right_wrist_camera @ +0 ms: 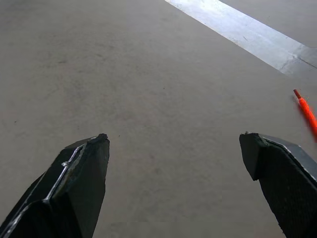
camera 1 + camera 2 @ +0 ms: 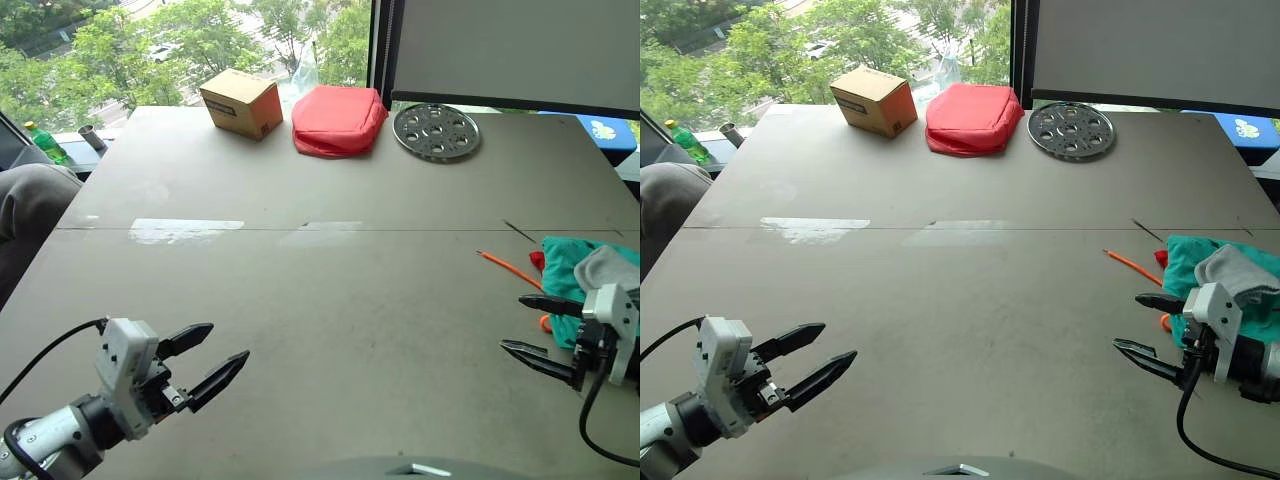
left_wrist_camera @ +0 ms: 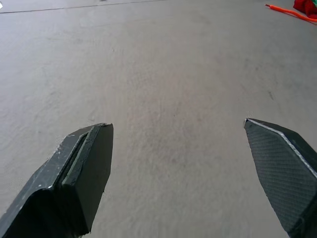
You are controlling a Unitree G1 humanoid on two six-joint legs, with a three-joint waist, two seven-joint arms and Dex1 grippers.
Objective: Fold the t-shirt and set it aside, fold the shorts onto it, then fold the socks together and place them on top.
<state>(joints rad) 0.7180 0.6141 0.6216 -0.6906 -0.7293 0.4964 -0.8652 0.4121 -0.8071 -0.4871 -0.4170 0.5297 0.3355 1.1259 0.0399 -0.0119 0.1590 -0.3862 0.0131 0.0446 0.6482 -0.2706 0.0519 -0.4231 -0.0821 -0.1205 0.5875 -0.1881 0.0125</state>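
Since the shorts point(image 2: 575, 285), socks point(image 2: 610, 268) and red t-shirt point(image 2: 537, 261) lie heaped at the table point(image 2: 330, 290) edge just beside the released right claw point(image 2: 535, 327), that arm is nearer; the left claw point(image 2: 212, 360) gapes empty, well apart.

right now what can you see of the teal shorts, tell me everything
The shorts lie bunched in a heap at the table's right edge, partly cut off by the picture. The cloth looks thin, woven, teal-green and crumpled. An orange drawstring trails out over the tabletop toward the middle. A grey sock rests on top, and a bit of red cloth peeks out beside it. The open right gripper hovers just in front.
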